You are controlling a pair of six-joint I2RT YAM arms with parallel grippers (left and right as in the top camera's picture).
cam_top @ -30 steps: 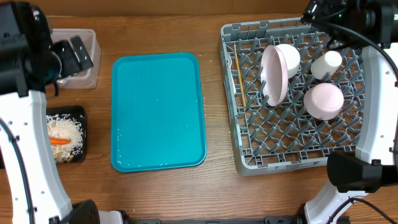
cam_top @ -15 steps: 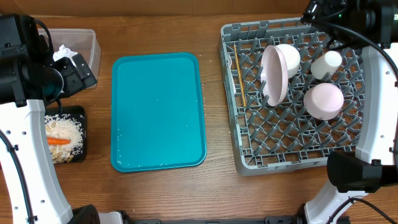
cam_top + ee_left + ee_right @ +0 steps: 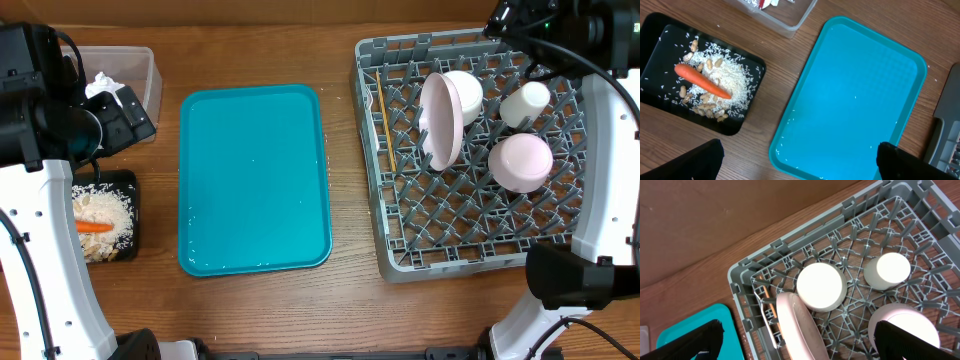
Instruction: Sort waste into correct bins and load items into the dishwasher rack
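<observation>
wood table (image 3: 345,305), clr tub (image 3: 153,85), blk tray (image 3: 657,55), teal tray (image 3: 255,180), grey rack (image 3: 460,235)

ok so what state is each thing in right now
teal tray, bare, few stray grains
black tray, holds rice and carrot
clear tub, holds napkin
rack, loaded
plate, on edge
bowls, upside down
cup, upside down
chopstick, lying in rack
left fingers, open
right fingers, open

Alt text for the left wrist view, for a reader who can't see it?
A black tray holds an orange carrot on rice and nut-like scraps, on a wooden table. To its right lies a teal tray with a few grains; a clear tub's corner shows at the top, and the open left gripper frames the bottom corners.
</observation>
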